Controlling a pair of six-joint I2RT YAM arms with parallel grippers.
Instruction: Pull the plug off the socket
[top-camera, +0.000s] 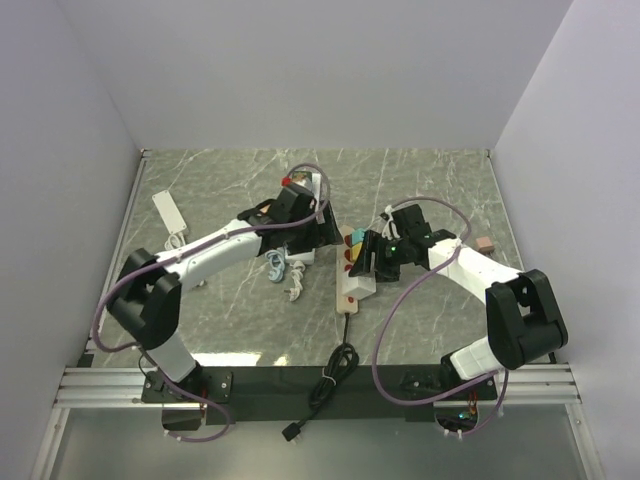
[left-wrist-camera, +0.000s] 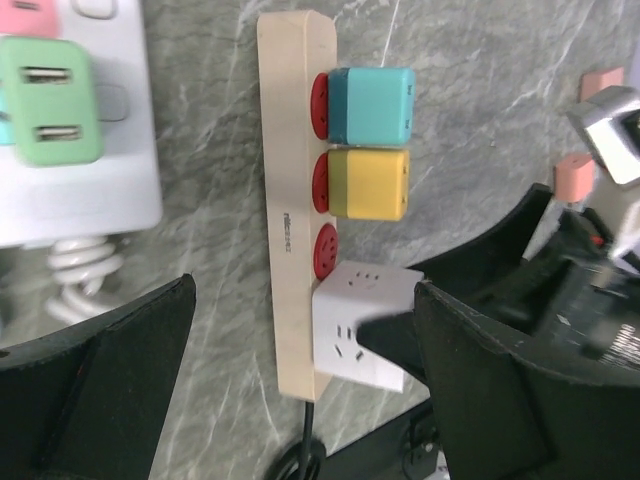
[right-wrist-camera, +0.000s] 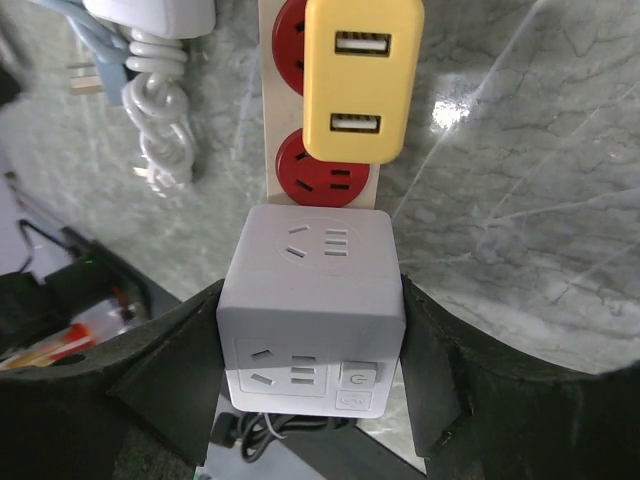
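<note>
A beige power strip (left-wrist-camera: 290, 200) with red sockets lies mid-table (top-camera: 345, 262). It carries a teal plug (left-wrist-camera: 372, 105), a yellow plug (left-wrist-camera: 370, 183) and a white cube plug (left-wrist-camera: 360, 325) at its near end. My right gripper (right-wrist-camera: 312, 310) is shut on the white cube plug (right-wrist-camera: 312, 270), one finger on each side; the cube sits against the strip. My left gripper (left-wrist-camera: 303, 300) is open and hovers over the strip, with its fingers spread to either side of it. The two grippers are close together in the top view, left (top-camera: 318, 225) and right (top-camera: 375, 258).
A white power strip (left-wrist-camera: 90, 190) with a green plug (left-wrist-camera: 50, 100) and a coiled white cable (right-wrist-camera: 160, 120) lies left of the beige strip. A white adapter (top-camera: 168, 210) lies far left. Small pink blocks (top-camera: 483, 243) lie at the right. The strip's black cable (top-camera: 335, 370) runs over the front edge.
</note>
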